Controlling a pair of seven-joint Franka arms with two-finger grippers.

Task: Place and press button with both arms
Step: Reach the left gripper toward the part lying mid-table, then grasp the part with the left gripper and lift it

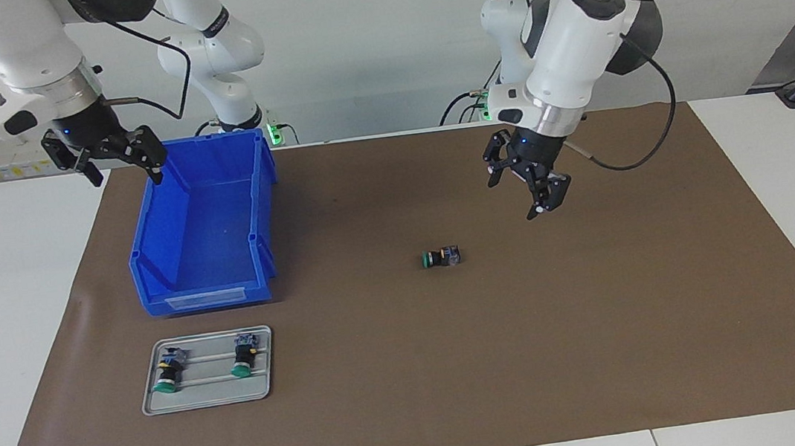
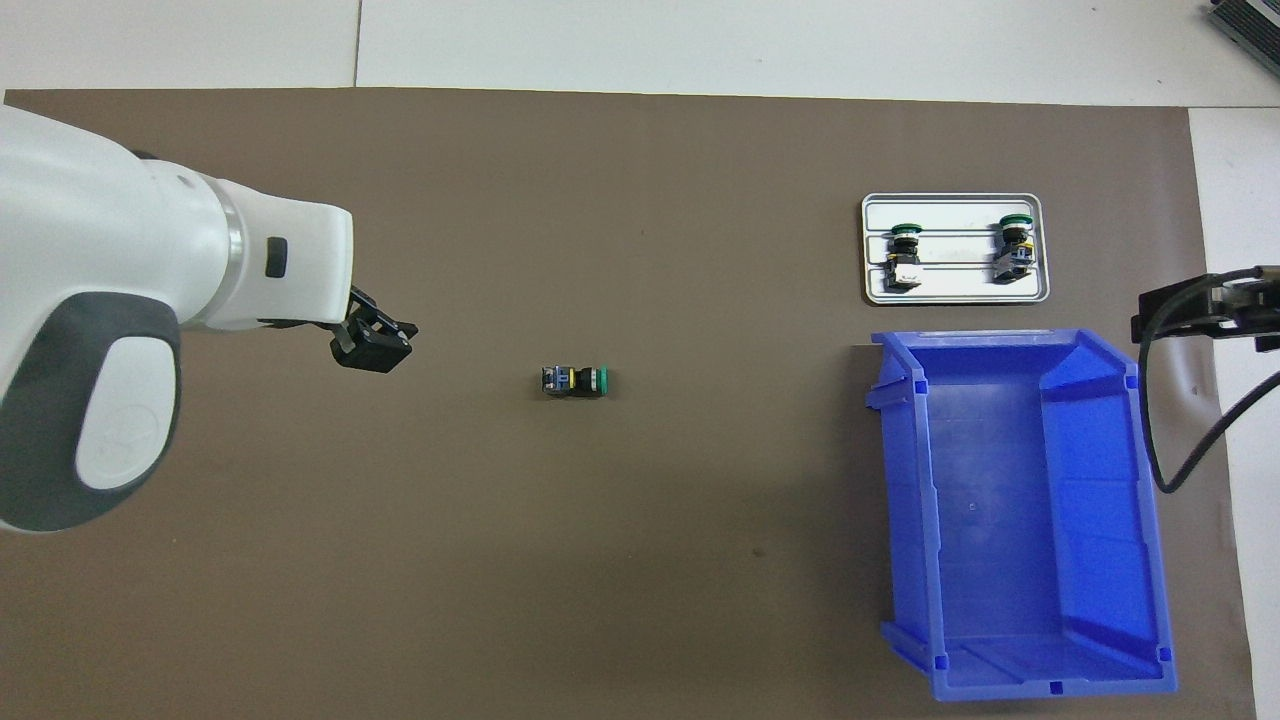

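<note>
One button (image 1: 441, 257) (image 2: 575, 381) lies on its side on the brown mat near the table's middle, green cap toward the right arm's end. My left gripper (image 1: 530, 191) (image 2: 372, 341) hangs open in the air over the mat, apart from that button, toward the left arm's end, with nothing in it. Two more buttons (image 1: 165, 373) (image 1: 242, 356) lie on a small grey tray (image 1: 212, 398) (image 2: 955, 292). Open and holding nothing, my right gripper (image 1: 121, 163) (image 2: 1178, 315) is raised by the blue bin's corner at the right arm's end.
A blue open bin (image 1: 203, 223) (image 2: 1010, 500) stands on the mat toward the right arm's end, nearer to the robots than the tray. The brown mat (image 1: 606, 341) covers most of the white table.
</note>
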